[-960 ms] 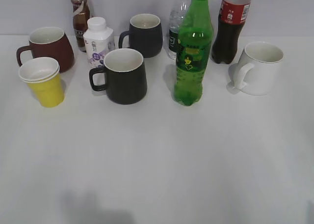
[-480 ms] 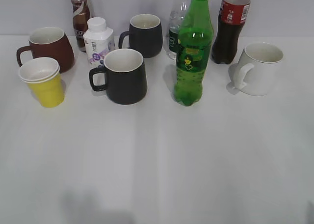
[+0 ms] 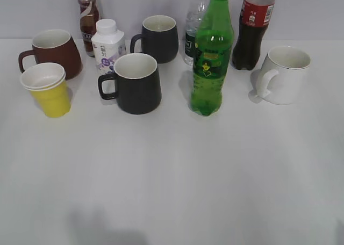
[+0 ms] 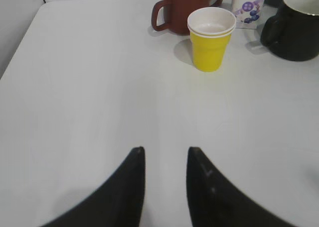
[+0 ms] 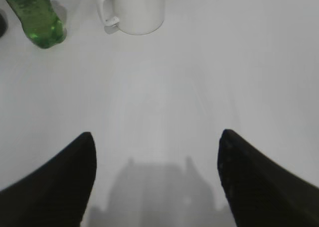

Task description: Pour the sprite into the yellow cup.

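The sprite (image 3: 211, 57), a tall green bottle with a green cap, stands upright at centre right of the table; its lower part also shows at the top left of the right wrist view (image 5: 34, 17). The yellow cup (image 3: 47, 89) stands at the left in front of the dark red mug (image 3: 52, 52); it also shows in the left wrist view (image 4: 211, 38). My left gripper (image 4: 165, 151) is open and empty, well short of the cup. My right gripper (image 5: 157, 137) is wide open and empty over bare table. Neither gripper shows in the exterior view.
A black mug (image 3: 135, 83) stands between cup and sprite, a second dark mug (image 3: 158, 38) behind it. A white mug (image 3: 282, 74) stands at the right. A cola bottle (image 3: 252, 30), a clear water bottle (image 3: 193, 30), a white milk bottle (image 3: 107, 45) and a brown bottle (image 3: 87, 19) line the back.
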Tool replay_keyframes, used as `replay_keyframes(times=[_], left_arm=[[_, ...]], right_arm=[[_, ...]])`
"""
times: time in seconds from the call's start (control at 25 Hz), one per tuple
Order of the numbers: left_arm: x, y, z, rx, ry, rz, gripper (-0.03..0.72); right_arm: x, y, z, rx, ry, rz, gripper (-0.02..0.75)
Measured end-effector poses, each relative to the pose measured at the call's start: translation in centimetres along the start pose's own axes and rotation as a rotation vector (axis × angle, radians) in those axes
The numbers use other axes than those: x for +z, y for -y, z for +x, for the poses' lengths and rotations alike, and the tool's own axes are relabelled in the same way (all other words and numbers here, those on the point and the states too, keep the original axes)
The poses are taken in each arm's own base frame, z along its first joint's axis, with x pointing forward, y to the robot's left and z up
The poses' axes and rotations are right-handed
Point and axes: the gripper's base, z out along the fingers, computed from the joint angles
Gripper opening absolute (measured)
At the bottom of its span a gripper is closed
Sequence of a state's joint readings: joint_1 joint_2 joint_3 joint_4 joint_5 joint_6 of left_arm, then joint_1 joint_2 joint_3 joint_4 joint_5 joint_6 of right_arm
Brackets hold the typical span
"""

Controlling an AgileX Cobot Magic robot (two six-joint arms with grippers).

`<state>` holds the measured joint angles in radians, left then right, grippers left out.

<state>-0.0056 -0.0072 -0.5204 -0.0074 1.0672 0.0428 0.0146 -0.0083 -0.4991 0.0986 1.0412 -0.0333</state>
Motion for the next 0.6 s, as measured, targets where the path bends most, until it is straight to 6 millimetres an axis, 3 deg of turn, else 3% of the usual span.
replay_keyframes(times=[0.44,0.6], left_arm=[[0.0,0.2,0.0,-0.002,0.004,0.046,0.226],[0.6,0.2,-1.2,0.018,-0.010,0.101,0.226]], right_arm=[[0.0,0.0,-0.1,0.000,0.006,-0.001,0.568],[0.0,0.0,-1.8,-0.027,0.117,-0.001,0.568]])
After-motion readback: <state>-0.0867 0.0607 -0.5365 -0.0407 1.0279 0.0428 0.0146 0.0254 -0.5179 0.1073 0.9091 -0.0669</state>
